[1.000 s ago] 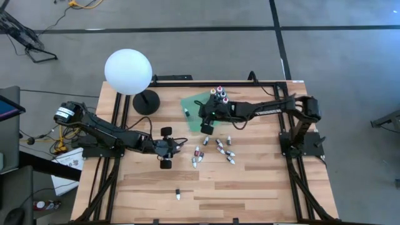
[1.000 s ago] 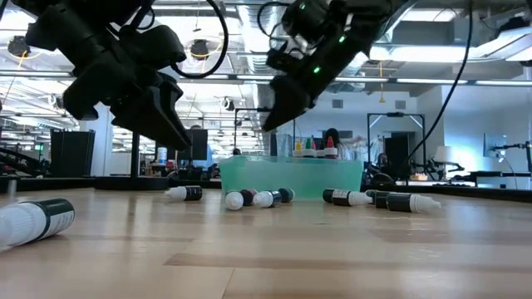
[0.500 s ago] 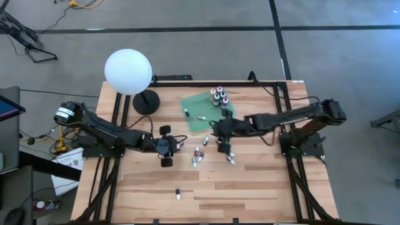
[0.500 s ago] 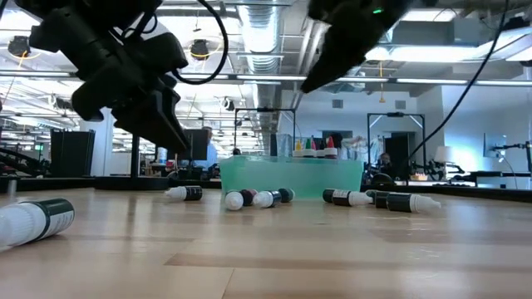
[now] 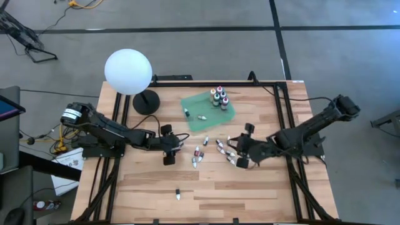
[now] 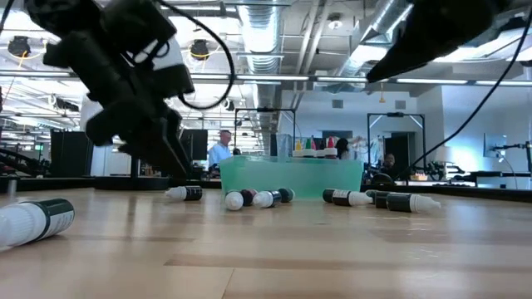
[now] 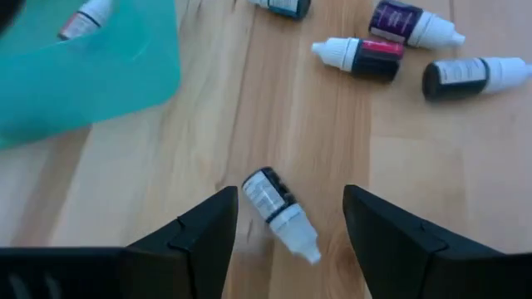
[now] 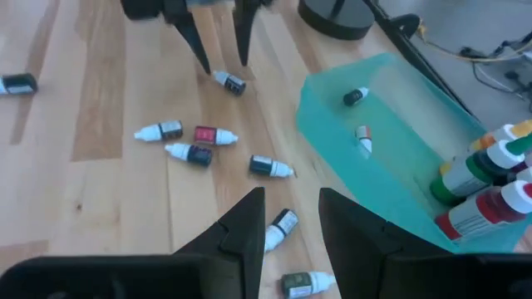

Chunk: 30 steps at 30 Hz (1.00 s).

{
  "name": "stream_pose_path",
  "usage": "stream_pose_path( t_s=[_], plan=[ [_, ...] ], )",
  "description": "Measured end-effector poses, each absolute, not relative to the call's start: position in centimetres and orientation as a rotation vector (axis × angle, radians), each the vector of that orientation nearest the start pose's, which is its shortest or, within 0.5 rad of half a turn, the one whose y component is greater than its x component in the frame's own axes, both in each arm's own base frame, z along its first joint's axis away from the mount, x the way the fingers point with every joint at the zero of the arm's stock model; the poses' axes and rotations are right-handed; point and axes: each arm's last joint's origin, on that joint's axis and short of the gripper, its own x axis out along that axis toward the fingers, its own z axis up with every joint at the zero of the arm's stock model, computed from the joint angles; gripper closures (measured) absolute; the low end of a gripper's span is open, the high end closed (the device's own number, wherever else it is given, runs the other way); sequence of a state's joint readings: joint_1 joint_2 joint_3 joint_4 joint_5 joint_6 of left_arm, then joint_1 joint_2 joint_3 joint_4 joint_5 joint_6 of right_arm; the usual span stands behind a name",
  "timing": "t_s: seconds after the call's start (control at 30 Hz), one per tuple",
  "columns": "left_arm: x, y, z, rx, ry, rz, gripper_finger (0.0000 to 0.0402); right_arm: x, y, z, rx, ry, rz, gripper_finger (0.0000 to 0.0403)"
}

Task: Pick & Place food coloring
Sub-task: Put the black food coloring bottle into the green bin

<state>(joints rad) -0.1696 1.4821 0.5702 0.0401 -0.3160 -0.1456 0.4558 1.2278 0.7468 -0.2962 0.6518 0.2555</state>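
Left gripper (image 7: 287,218) low over the desk (image 5: 250,187), jaws now spread around a loose dropper (image 7: 279,212). Right gripper (image 5: 241,152) has retreated from the tray (image 5: 190,103); jaws narrow, empty.

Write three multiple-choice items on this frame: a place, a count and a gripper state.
1. Where do the tall upright bottles stand?
A. on the green tray
B. on the floor
C. at the wood's front edge

2. How many small droppers lie inside the tray?
A. none
B. two
C. six

3. How is the left gripper?
A. open, with a dropper lying on the table between its fingers
B. shut on a lifted dropper
C. shut on the tray's rim

Answers: 1 A, the high view shows them clustered in a tray corner. 2 B, the right wrist view shows two lying there. 3 A, the left wrist view shows the fingers spread with the dropper flat on the wood.
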Motion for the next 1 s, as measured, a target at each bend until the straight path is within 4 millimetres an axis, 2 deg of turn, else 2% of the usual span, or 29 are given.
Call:
stream_pose_path(
  t_s=[0.17, 0.33, 0.7, 1.0],
  plan=[
    [26.3, -3.0, 12.6, 0.043, 0.814, 0.158, 0.0188, 21.5, 10.9, 22.9, -0.185, 0.581, -0.27, 0.0294],
    [26.3, -2.2, 11.9, 0.035, 0.858, 0.187, 0.0188, 20.7, 12.1, 23.0, -0.227, 0.542, -0.287, 0.0294],
    [26.0, -2.1, 11.7, 0.045, 0.895, 0.208, 0.0194, 20.7, 12.0, 23.1, -0.235, 0.528, -0.313, 0.0294],
    [25.9, -2.1, 11.6, 0.046, 0.914, 0.18, 0.0249, 20.7, 12.0, 23.1, -0.233, 0.526, -0.313, 0.0294]
  ],
)
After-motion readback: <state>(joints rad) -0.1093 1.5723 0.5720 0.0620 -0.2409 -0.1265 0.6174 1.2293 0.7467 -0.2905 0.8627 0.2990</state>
